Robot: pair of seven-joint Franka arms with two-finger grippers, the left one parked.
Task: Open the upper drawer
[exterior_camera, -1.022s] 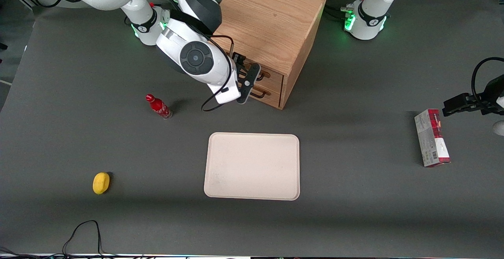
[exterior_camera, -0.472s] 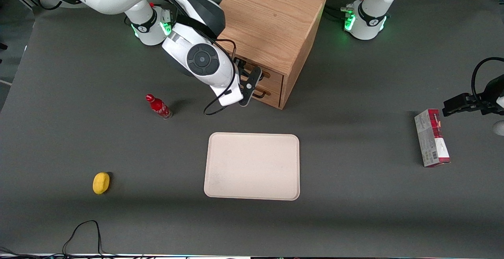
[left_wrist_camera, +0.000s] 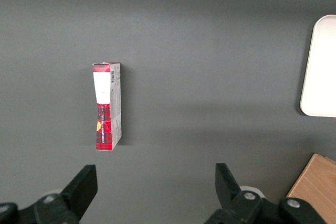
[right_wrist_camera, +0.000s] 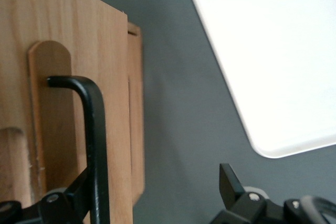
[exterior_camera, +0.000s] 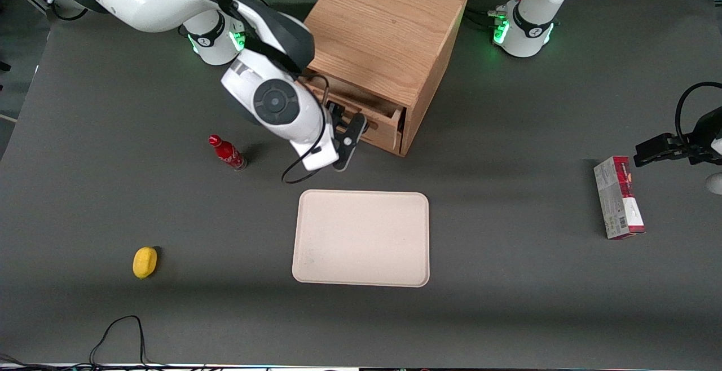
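- Dark grey matte surface (exterior_camera: pixel 507 303) carries a light oak box cabinet (exterior_camera: pixel 389 32).
- Light oak upper drawer (exterior_camera: pixel 369 113) w/ thin black wire handle (right_wrist_camera: pixel 94 129) sits pulled partway out of cabinet front, inside visible from above.
- Black two-finger gripper (exterior_camera: pixel 345 134) of right arm is at drawer front; one finger touching the handle in wrist view, can't tell if it grips.
- Cream rectangular tray (exterior_camera: pixel 361 238) lies nearer front camera than cabinet.
- Red bottle (exterior_camera: pixel 227 152) stands toward working arm's end; yellow lemon-like object (exterior_camera: pixel 144 262) nearer camera.
- Red-and-white carton (exterior_camera: pixel 618 197) lies toward parked arm's end.
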